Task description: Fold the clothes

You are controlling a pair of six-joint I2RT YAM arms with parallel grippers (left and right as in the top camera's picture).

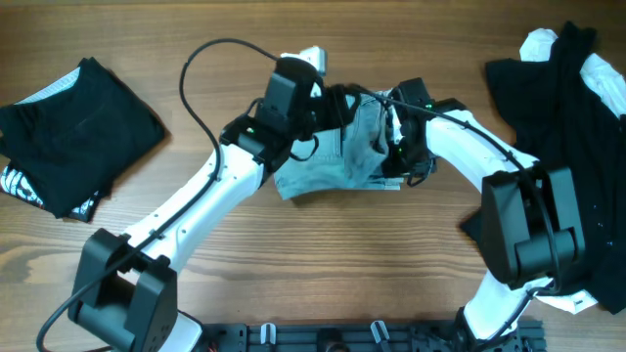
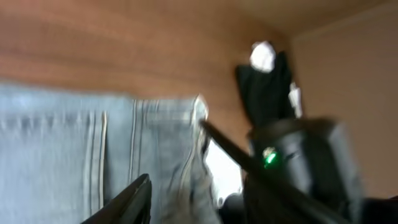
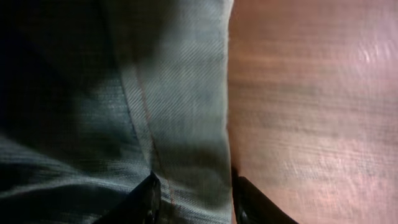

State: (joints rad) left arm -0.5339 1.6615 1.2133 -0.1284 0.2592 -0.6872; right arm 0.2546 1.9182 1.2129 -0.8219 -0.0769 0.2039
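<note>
Scanning from 9 o'clock, we see a folded black garment (image 1: 83,132) on the wooden table (image 1: 293,293). Near centre lies the crumpled pale blue denim garment (image 1: 328,171). Our left gripper (image 1: 340,106) sits at its 12 o'clock edge, and its jaws stand part open. Our right gripper (image 3: 196,198) straddles its 3 o'clock hem, fingers apart. A black-and-white clothes heap (image 1: 562,88) fills 3 o'clock.
</note>
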